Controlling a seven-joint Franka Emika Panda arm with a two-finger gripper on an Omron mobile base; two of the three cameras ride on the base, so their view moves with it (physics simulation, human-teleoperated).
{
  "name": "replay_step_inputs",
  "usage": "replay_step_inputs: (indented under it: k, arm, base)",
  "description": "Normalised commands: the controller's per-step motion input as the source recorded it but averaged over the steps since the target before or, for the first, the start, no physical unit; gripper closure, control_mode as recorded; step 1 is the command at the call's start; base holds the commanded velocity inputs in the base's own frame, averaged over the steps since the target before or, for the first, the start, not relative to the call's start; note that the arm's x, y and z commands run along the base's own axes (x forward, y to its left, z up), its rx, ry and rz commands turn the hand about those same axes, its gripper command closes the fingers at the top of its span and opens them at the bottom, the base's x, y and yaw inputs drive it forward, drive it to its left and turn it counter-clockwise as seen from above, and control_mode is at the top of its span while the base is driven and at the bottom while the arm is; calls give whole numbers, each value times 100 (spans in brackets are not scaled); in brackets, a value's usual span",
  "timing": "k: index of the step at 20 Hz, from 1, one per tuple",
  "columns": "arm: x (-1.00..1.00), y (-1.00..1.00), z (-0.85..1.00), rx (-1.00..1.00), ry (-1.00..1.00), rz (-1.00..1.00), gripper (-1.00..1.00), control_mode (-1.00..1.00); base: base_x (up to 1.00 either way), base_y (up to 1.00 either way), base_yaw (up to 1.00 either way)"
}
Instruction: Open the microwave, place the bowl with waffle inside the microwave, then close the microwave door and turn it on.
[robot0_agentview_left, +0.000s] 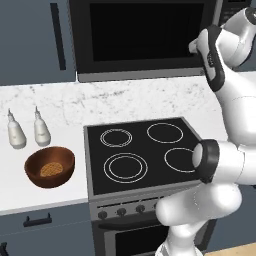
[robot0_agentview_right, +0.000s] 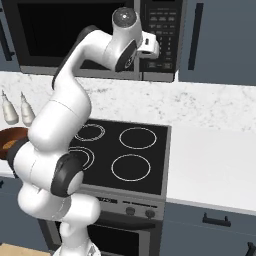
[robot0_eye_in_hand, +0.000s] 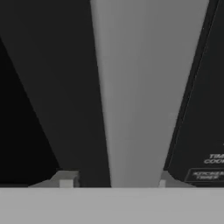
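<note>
Two white bottles (robot0_agentview_left: 28, 130) stand on the table (robot0_agentview_left: 55, 107) just behind the bowl (robot0_agentview_left: 50, 166) with the waffle (robot0_agentview_left: 51, 169). Up high, the hand (robot0_eye_in_hand: 113, 178) is open around the closed microwave door's (robot0_agentview_left: 145, 37) steel handle (robot0_eye_in_hand: 133, 87).

White arm raised to large dark-grey and steel microwave (robot0_agentview_right: 90, 37), hand (robot0_agentview_right: 151, 47) at seam between wide black-glass microwave door (robot0_agentview_right: 65, 32) and keypad panel (robot0_agentview_right: 161, 27); finger state not resolvable. Door shut. Black four-ring cooktop (robot0_agentview_right: 125, 155) set in white marbled tabletop (robot0_agentview_right: 210, 165). Two small white bottles (robot0_agentview_right: 16, 110) upright at left. Round reddish-brown wooden bowl (robot0_agentview_right: 9, 140) near left edge, partly hidden behind arm in right view.
</note>
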Motion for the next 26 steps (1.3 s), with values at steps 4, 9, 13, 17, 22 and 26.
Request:
replay_step_inputs:
  k: [4,9,13,17,22,26]
  arm:
    - [0,0,-92,2,-24,0,100,-100]
    - [-11,0,-53,2,-29,0,100,-100]
    - [-81,19,2,0,-9,-11,100,-100]
    - [-100,27,20,-7,4,-18,100,-100]
    - [-100,38,7,-17,1,-13,100,-100]
    - [-100,59,0,-16,-13,-19,100,-100]
  base:
    - [0,0,0]
    - [0,0,0]
    - [0,0,0]
    - [0,0,0]
    - [0,0,0]
    - [0,0,0]
